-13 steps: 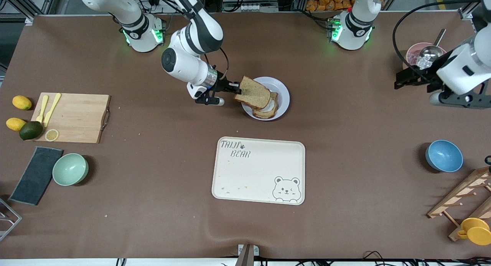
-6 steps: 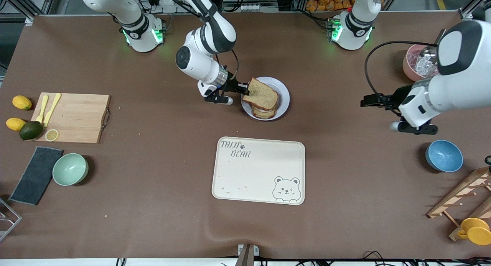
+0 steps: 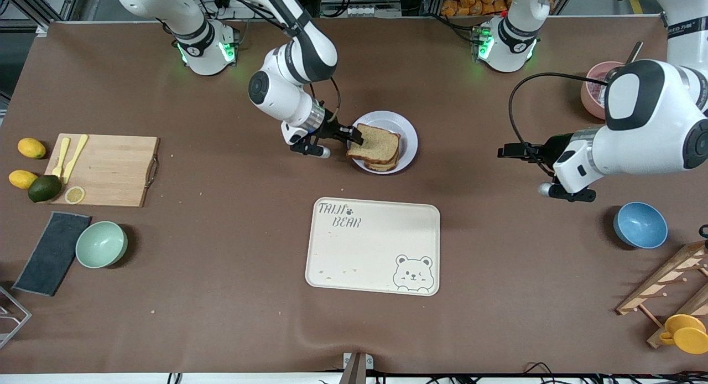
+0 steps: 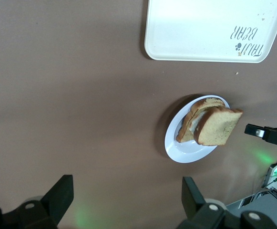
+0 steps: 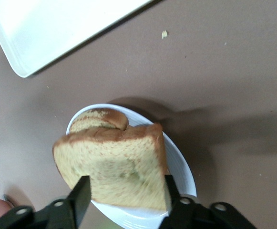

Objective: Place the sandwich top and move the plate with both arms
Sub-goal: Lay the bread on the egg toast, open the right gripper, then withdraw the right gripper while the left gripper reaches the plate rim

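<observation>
I have the right arm bent low beside the plate (image 3: 408,130), its right gripper (image 3: 354,134) at the plate's rim toward the right arm's end, fingers (image 5: 82,191) parted either side of the sandwich top (image 3: 377,145), whether they grip it I cannot tell. The brown slice lies nearly flat over the lower slices on the plate, crust darker. My left gripper (image 3: 506,151) hangs wide open over bare table toward the left arm's end of the plate. Against half a second ago the slice has dropped from tilted to level, and the left gripper has drawn closer to the plate
</observation>
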Robot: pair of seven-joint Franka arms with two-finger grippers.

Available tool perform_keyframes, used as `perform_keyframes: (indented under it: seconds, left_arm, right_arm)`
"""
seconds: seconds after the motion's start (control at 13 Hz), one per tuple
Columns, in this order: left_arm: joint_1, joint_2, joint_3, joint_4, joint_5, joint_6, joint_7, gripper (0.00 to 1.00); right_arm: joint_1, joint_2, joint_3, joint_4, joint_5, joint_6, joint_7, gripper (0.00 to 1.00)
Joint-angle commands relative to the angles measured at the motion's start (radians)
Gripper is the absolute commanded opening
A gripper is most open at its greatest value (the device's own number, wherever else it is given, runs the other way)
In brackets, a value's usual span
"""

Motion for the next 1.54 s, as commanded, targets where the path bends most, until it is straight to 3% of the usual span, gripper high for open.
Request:
perform_keyframes:
  seconds: [0.0, 0.15, 0.38, 0.69, 0.85, 1.0, 1.08, 1.23, 1.38, 1.46]
  left_arm:
    - [-0.004, 0.016, 0.001, -0.012, -0.021, 0.020, 0.016, 1.00]
    - [-0.003, 0.065, -0.011, -0.015, -0.068, 0.034, 0.042, 1.00]
    - [0.009, 0.065, -0.011, -0.074, -0.177, 0.043, 0.157, 1.00]
    - [0.019, 0.028, -0.011, -0.186, -0.263, 0.082, 0.304, 1.00]
    - [0.035, -0.013, -0.011, -0.261, -0.303, 0.105, 0.374, 1.00]
    - [0.039, -0.013, -0.013, -0.333, -0.347, 0.187, 0.448, 1.00]
    - [0.034, -0.012, -0.013, -0.381, -0.396, 0.251, 0.497, 1.00]
    - [0.028, -0.003, -0.026, -0.450, -0.473, 0.315, 0.621, 1.00]
    - [0.023, 0.013, -0.037, -0.499, -0.520, 0.332, 0.703, 1.00]
    - [0.017, 0.010, -0.077, -0.525, -0.550, 0.358, 0.709, 1.00]
  right_arm:
    - [-0.025, -0.009, -0.001, 0.011, 0.004, -0.038, 0.012, 1.00]
    - [-0.029, -0.038, -0.060, 0.006, -0.023, -0.125, 0.012, 1.00]
    - [-0.029, -0.078, -0.215, 0.037, -0.190, -0.349, 0.018, 1.00]
    - [-0.049, -0.066, -0.434, 0.170, -0.330, -0.715, 0.015, 1.00]
    - [-0.182, -0.061, -0.424, 0.236, -0.423, -0.818, 0.006, 1.00]
    - [-0.380, -0.044, -0.314, 0.284, -0.450, -0.886, -0.002, 1.00]
    - [-0.458, -0.044, -0.273, 0.291, -0.503, -0.897, -0.043, 1.00]
    - [-0.564, -0.043, -0.259, 0.331, -0.655, -0.897, -0.264, 1.00]
    - [-0.673, -0.046, -0.259, 0.353, -0.678, -0.906, -0.412, 1.00]
    - [-0.737, -0.046, -0.246, 0.385, -0.715, -0.941, -0.457, 1.00]
